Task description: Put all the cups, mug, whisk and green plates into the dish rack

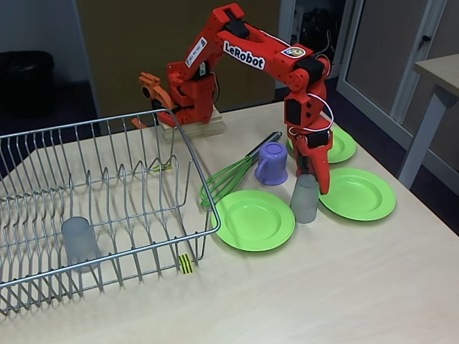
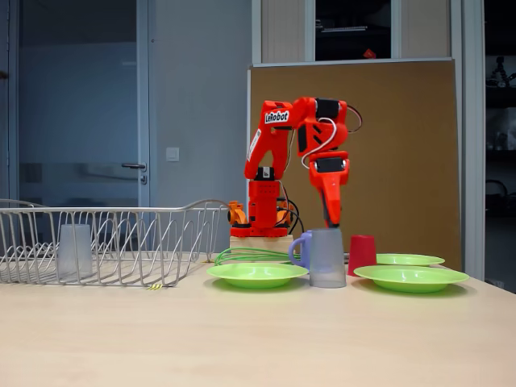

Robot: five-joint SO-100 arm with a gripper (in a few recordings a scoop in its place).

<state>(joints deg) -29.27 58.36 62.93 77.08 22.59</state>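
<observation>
One grey cup racked, rest of the dishes out on the desk (image 1: 344,287).

Pincer (image 1: 319,179) hangs pointing down just behind 2nd grey cup (image 1: 305,199), between the plates; jaws are part open. Racked cup (image 1: 79,242) sits upside down in the rack (image 1: 107,201). Purple mug (image 1: 272,163), whisk (image 1: 233,175), red cup (image 2: 362,252), 3 green plates (image 1: 254,220) wait nearby. Grey cup looks light, smooth, prob. slippery — grip across the upper wall, gently.
</observation>
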